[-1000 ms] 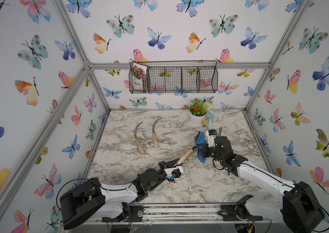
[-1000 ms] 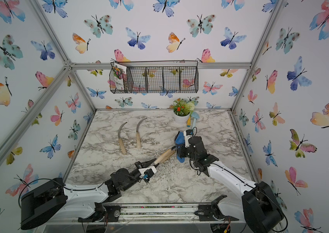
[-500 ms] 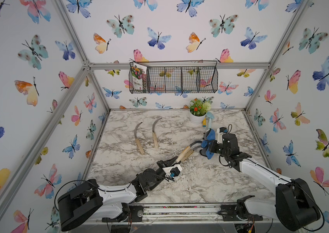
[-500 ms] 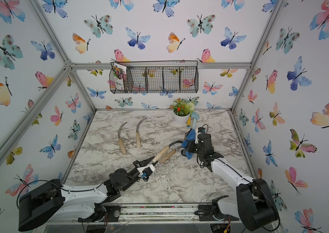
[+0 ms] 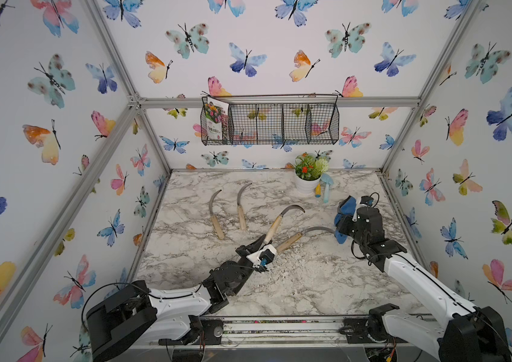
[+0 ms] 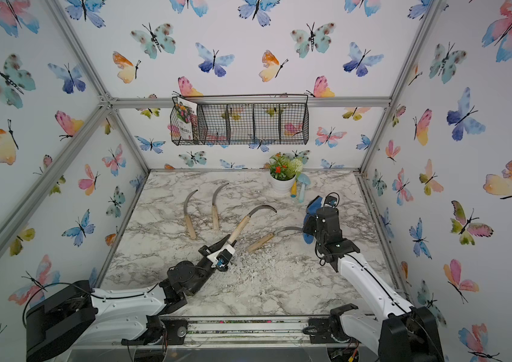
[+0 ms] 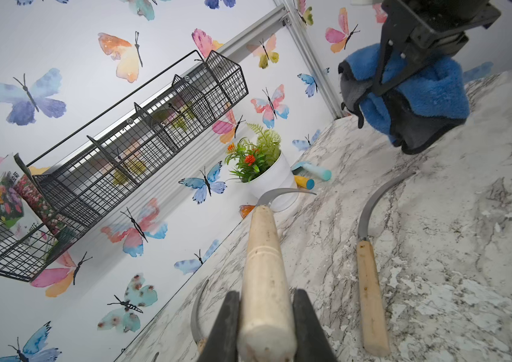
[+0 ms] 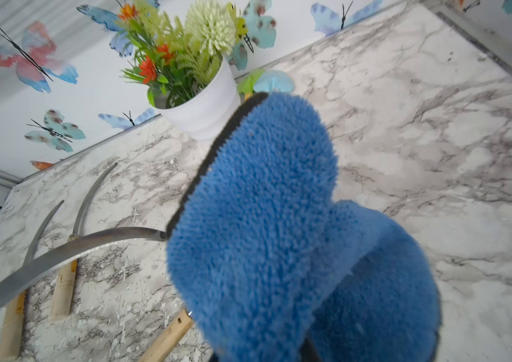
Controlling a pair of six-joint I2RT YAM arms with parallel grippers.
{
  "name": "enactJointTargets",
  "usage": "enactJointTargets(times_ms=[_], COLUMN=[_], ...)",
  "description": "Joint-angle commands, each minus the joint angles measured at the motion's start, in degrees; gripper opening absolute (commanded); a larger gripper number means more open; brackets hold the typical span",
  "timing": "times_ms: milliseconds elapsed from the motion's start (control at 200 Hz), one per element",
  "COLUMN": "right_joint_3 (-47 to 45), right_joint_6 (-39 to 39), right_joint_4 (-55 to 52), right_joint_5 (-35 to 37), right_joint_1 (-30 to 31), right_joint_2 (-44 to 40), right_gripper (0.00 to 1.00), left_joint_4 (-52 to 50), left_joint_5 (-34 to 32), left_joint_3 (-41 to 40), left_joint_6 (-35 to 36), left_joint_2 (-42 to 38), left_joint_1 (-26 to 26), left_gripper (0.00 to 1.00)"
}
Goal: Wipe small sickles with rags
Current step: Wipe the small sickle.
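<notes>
Sickle handle (image 7: pixel 262 250) clamped in left gripper (image 7: pixel 267 296); blue rag (image 8: pixel 279 219) gripped by right gripper (image 7: pixel 388 91), near blade tip (image 5: pixel 302 209).

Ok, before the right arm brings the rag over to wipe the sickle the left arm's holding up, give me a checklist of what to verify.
1. The left gripper shut on the held sickle by its handle: ok.
2. The right gripper shut on the rag: ok.
3. The held sickle's blade raised off the table, free to wipe: ok.
4. The rag touching that blade: not ok; both top views show a gap.
5. The lying sickle clear of the rag: cannot tell; its blade tip runs right up to the cloth.
6. The two far sickles out of the path: ok.
</notes>
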Motion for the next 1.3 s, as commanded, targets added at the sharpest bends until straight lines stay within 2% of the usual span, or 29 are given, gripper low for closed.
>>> enactJointTargets(times_ms=[0, 145, 390, 556, 806, 856, 1001, 1141, 1296], right_joint_3=[3.77, 9.6, 15.45, 16.86, 14.26, 14.3, 13.05, 10.32, 7.66], right_joint_6=[-3.62, -7.74, -10.03, -12.01, -11.4, -10.23, -7.22, -6.09, -5.02], right_joint_4=[1.69, 1.88, 3.62, 3.03, 5.06, 4.34, 3.42, 6.47, 9.3], right_joint_5=[-5.35, -7.58, -10.11, -8.29, -6.39, -5.04, 5.23, -3.33, -8.83], right_joint_1=[0.59, 4.59, 12.92, 20.31, 29.79, 29.84, 28.91, 19.64, 10.44], right_joint_2=[1.51, 8.71, 17.15, 17.34, 15.47, 15.86, 16.22, 17.51, 20.15], right_gripper=[0.02, 0.02, 0.02, 0.02, 0.02, 0.02, 0.02, 0.02, 0.02], left_joint_4=[0.7, -0.53, -1.94, -1.43, -1.38, -1.56, -1.54, -1.36, -1.57], left_joint_5=[3.64, 5.28, 6.53, 6.05, 4.92, 5.05, 5.34, 4.81, 4.12], left_joint_3=[-1.13, -1.44, -0.68, -0.54, -0.12, -0.1, -0.56, -0.51, -0.98], left_joint_6=[-0.53, -0.92, -1.27, -1.37, -1.79, -1.98, -2.55, -3.19, -4.07], left_joint_2=[-2.87, -4.79, -4.98, -4.24, -3.87, -4.12, -5.01, -5.36, -6.31], left_joint_1=[-0.11, -0.11, -0.19, -0.17, -0.19, -0.19, -0.19, -0.17, -0.19], left_gripper=[0.0, 0.0, 0.0, 0.0, 0.0, 0.0, 0.0, 0.0, 0.0])
